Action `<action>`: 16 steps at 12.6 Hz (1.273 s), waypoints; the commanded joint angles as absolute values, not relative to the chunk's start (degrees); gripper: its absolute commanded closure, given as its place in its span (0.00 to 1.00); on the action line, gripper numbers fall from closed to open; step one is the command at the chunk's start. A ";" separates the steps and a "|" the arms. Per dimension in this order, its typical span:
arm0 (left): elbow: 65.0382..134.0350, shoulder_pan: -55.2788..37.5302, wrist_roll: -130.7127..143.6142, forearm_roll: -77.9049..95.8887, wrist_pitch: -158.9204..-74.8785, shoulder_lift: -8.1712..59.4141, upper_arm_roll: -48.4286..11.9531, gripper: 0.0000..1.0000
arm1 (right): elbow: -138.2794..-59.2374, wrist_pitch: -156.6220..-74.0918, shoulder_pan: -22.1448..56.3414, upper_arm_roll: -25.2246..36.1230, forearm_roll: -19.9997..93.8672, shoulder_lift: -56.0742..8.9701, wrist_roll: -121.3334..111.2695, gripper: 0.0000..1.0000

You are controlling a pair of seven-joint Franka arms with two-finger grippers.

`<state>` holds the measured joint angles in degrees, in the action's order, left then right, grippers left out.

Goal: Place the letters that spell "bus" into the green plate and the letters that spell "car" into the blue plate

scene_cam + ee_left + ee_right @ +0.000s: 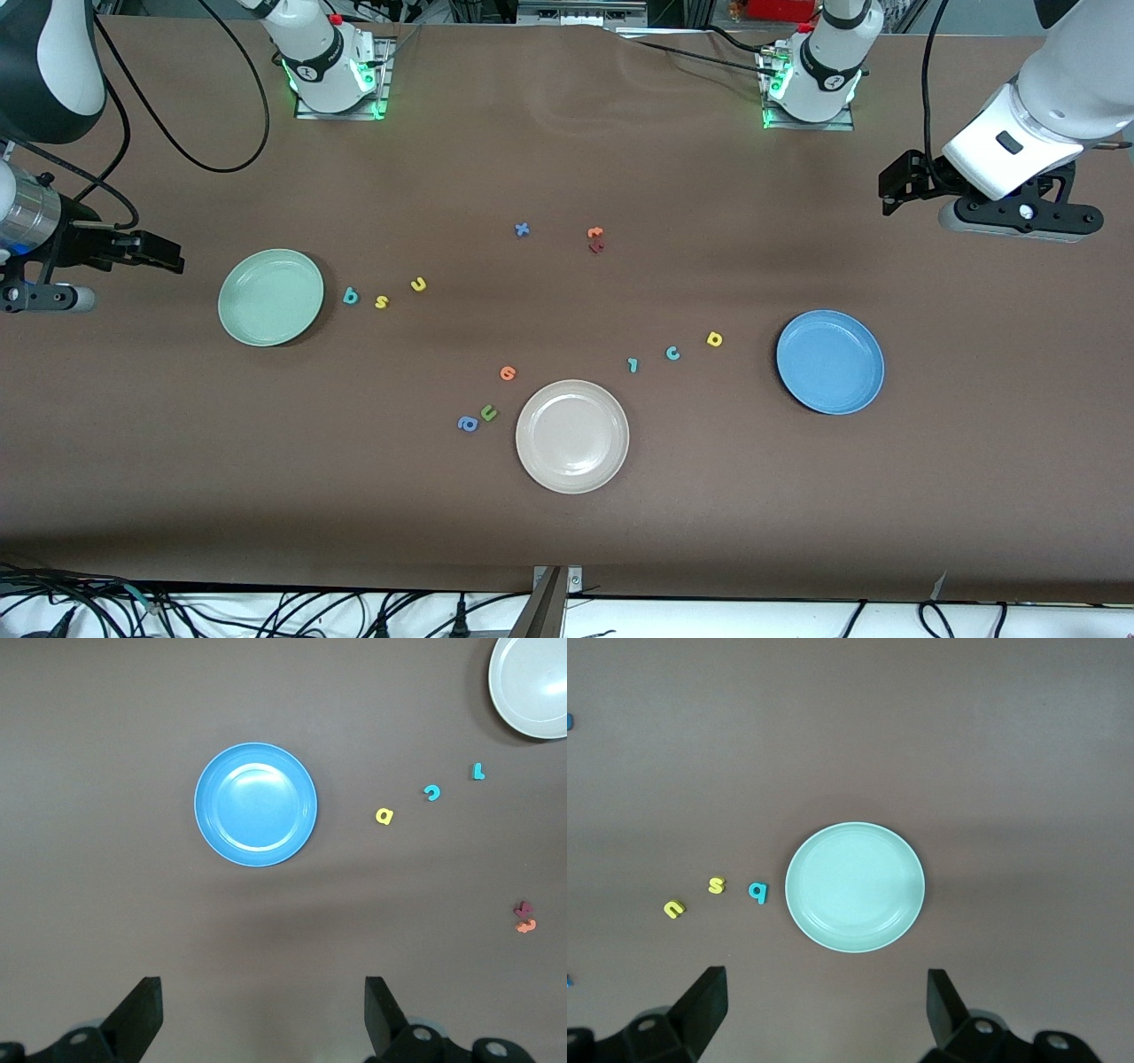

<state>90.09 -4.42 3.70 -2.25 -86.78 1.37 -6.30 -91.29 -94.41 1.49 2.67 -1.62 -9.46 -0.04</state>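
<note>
You have a wide brown bench with both arms raised at its ends, waiting. The left pincer hangs over the bench by the blue plate, jaws spread wide and empty. The right pincer hangs by the green plate, equally wide and empty.

Three plates sit well apart; a beige-white plate lies nearest the front camera, between the other two. All three are bare.

Just beside the green plate runs a row: teal "b", yellow "s", yellow "u". Near the blue plate sit the yellow "a", teal "c" and thin teal "r".

These letters look like tiny, light, soft foam lying flat. You would likely need to pinch each across its narrow width, low against the bench; they may slide or spring away.
</note>
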 commanded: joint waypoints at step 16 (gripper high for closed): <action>89.12 -4.48 3.87 -2.02 -84.38 2.64 -6.50 0.00 | -92.64 -94.66 1.49 2.46 -1.76 -8.09 0.88 0.01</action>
<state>90.13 -4.42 3.70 -2.22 -85.48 1.83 -6.30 -91.35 -94.41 1.49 2.67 -1.62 -9.46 0.05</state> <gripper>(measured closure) 0.000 0.004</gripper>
